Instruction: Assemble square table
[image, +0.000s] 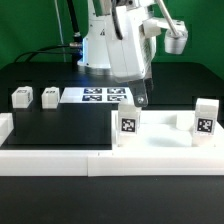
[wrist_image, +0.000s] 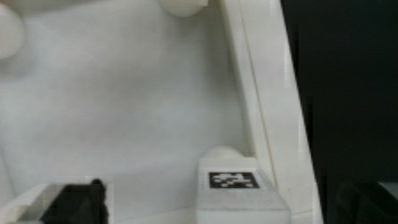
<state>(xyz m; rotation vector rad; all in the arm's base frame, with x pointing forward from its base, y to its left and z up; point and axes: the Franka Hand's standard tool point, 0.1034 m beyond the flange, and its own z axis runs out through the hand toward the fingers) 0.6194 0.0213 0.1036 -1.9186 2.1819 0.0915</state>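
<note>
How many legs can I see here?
4 legs: two loose at the exterior view's left; two upright on the slab at its right. None seems hidden.

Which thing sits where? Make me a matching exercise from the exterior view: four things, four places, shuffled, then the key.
Things:
1 marker board
2 leftmost leg
3 square slab
4 claw

Places:
a exterior view's right, near side
b over the slab's left leg
c exterior view's far left
d middle of the view, lying flat

Pairs: 1-d; 2-c; 3-a; 4-b.
</note>
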